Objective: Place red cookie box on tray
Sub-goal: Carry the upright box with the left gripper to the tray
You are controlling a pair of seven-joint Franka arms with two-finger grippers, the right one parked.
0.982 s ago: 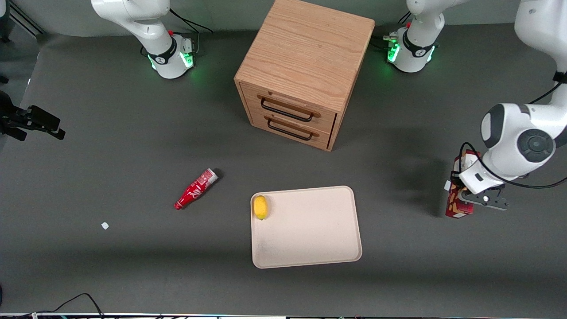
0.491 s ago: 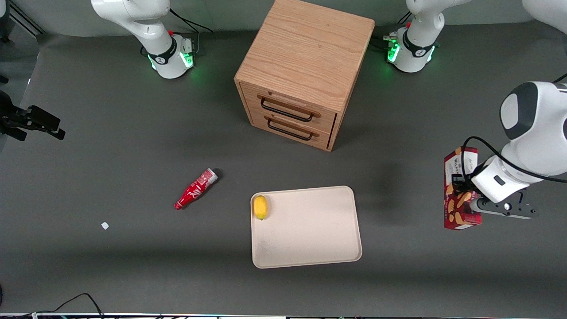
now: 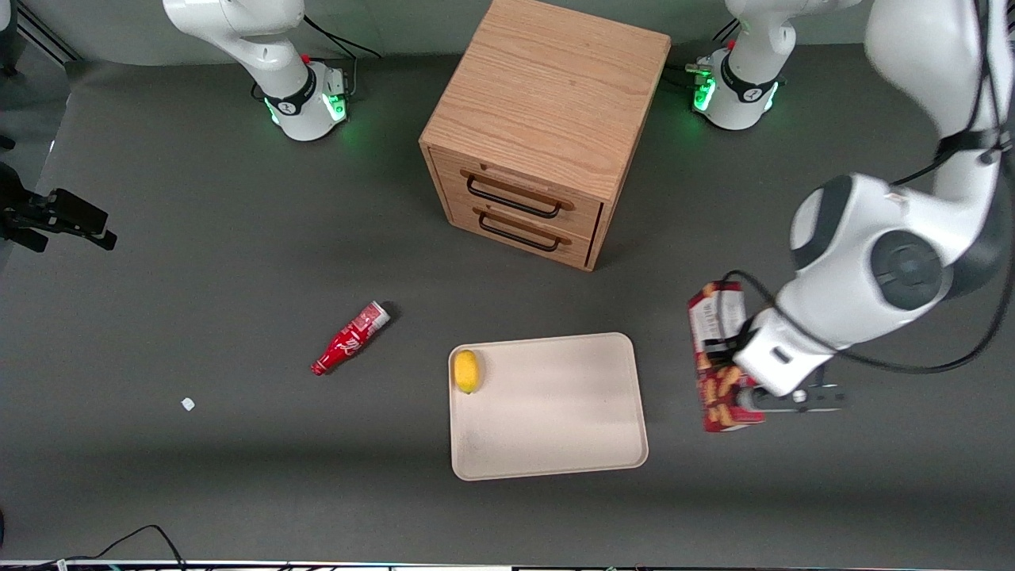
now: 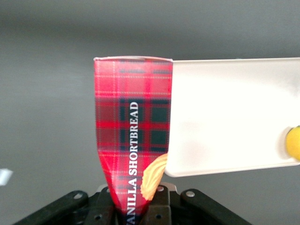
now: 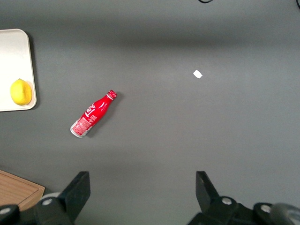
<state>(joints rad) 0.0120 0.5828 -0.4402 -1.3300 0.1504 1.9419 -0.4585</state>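
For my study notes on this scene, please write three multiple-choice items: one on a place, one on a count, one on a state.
1. Where is the lemon?
A. on the tray
B. on the cabinet
C. beside the bottle

2. How many drawer handles does the cabinet show?
A. one
B. two
C. four

3. What is the state of the cookie box?
A. flat on the tray
B. inside a drawer
C. held by the gripper beside the tray

Key: 1 A, it sits by the tray's rim; 2 B, two dark handles; 3 C, the gripper clamps it off the tray.
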